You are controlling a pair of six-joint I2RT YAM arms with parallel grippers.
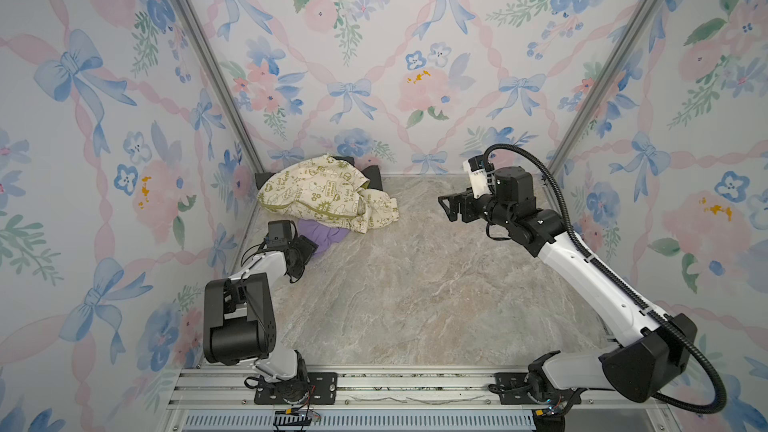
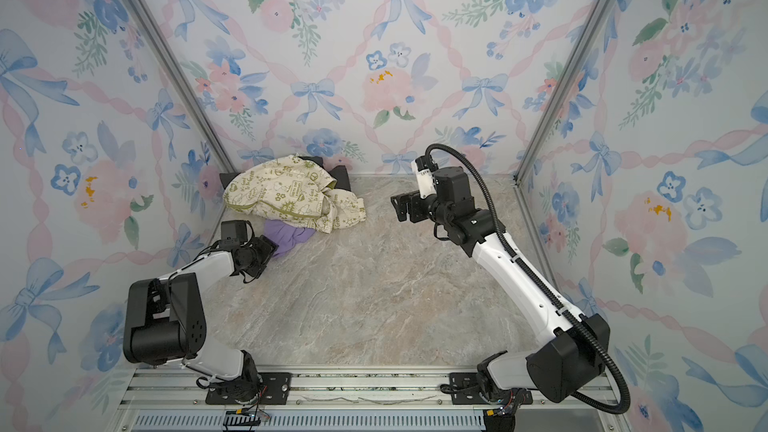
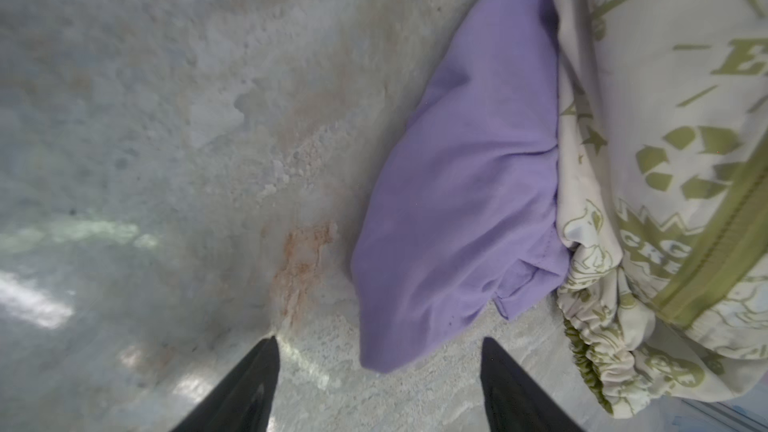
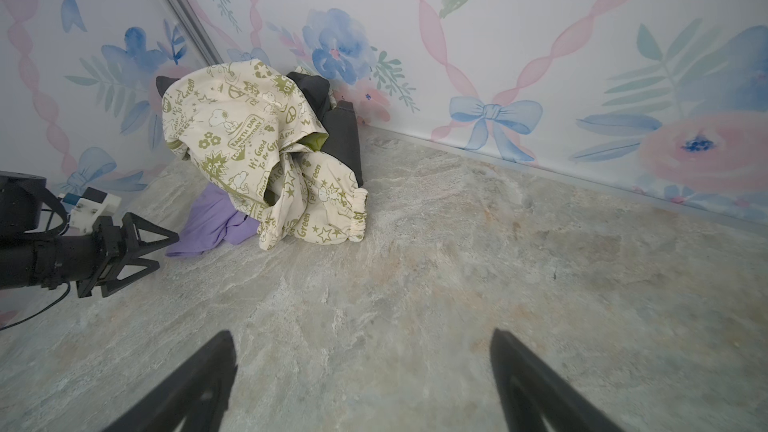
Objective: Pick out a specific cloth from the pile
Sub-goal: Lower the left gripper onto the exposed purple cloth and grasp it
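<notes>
My left pincer [image 3: 379,340] sits low over the marbled tabletop [image 1: 415,284] at the near edge of the pile [image 1: 324,197]. Its two dark fingers [image 3: 249,384] stand apart. The loose tip of the cloth [image 3: 457,201] lies between them, with a gap on either side and no grip on the fabric.

The cloth [image 1: 326,234], plain lavender, lies flat on the tabletop at the front of the pile in the far left corner. Most of it is tucked under the cream cloth [image 1: 320,193], whose olive-green prints are heaped over it. In both top views only a purple wedge [image 2: 291,234] shows, just ahead of my left pincer [image 2: 270,245].

The right wrist view shows the dark grey garment [image 4: 343,135] behind and under the cream cloth [image 4: 232,135], pressed against the flowered wall [image 4: 540,56].

My right pincer [image 1: 446,207] hangs above the tabletop well to the right of the pile, pointing toward it. Its fingers [image 4: 199,380] are spread wide and hold nothing.
</notes>
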